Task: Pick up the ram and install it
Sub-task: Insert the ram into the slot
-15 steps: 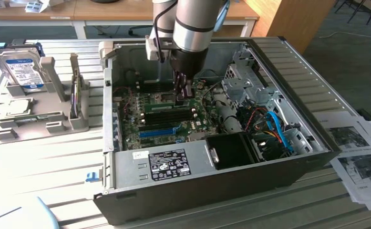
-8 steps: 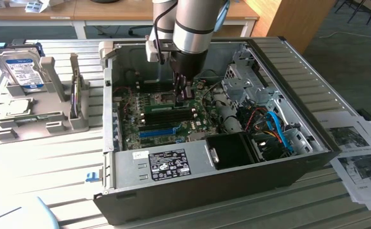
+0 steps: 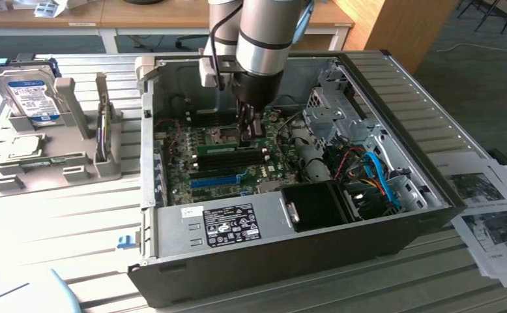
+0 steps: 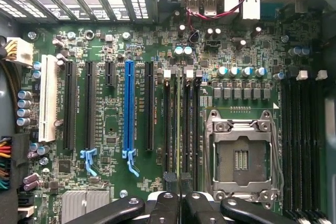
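Note:
The ram [image 3: 227, 149] is a thin pale-green stick standing on edge along the black memory slots of the green motherboard [image 3: 236, 171], inside the open computer case [image 3: 279, 261]. In the wrist view the ram [image 4: 178, 129] shows edge-on between the dark slots. My gripper [image 3: 251, 134] reaches down into the case right above the end of the stick towards the exterior view's right. In the wrist view my gripper [image 4: 181, 183] has its black fingertips pressed together at that end of the slots. Whether they touch the stick I cannot tell.
A bright blue slot [image 4: 129, 108] lies beside the memory slots, and a bare CPU socket [image 4: 241, 156] on their other side. At the exterior view's left a grey rack [image 3: 45, 171] holds a silver, blue-labelled hard drive [image 3: 27, 98]. Printed papers [image 3: 488, 208] lie at the right. Cables and drive cages crowd the case's right side.

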Controlling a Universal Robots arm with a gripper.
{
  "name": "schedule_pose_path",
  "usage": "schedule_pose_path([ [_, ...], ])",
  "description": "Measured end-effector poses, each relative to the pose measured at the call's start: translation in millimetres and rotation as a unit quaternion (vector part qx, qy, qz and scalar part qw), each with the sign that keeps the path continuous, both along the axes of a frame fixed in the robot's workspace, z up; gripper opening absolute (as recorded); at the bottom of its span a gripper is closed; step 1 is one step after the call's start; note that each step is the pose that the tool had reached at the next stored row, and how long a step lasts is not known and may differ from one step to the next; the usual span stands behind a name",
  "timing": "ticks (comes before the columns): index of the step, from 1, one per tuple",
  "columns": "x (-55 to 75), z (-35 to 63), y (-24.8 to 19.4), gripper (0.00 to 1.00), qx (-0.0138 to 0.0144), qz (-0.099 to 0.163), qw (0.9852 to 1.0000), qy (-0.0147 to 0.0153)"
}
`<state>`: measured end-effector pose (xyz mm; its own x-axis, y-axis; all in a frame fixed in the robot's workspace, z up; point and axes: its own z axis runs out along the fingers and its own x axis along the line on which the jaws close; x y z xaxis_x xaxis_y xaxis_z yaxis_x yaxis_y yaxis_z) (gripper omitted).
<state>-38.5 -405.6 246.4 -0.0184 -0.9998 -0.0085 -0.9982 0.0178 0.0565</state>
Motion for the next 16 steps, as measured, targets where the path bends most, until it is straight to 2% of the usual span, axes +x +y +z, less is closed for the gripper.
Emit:
schedule_pose_path([
  [10, 0.1, -1.4, 0.0, 0.11, 0.0, 0.0, 1.0, 0.0],
  [16, 4.8, -1.4, 0.0, 0.11, 0.0001, 0.0, 1.0, 0.0],
])
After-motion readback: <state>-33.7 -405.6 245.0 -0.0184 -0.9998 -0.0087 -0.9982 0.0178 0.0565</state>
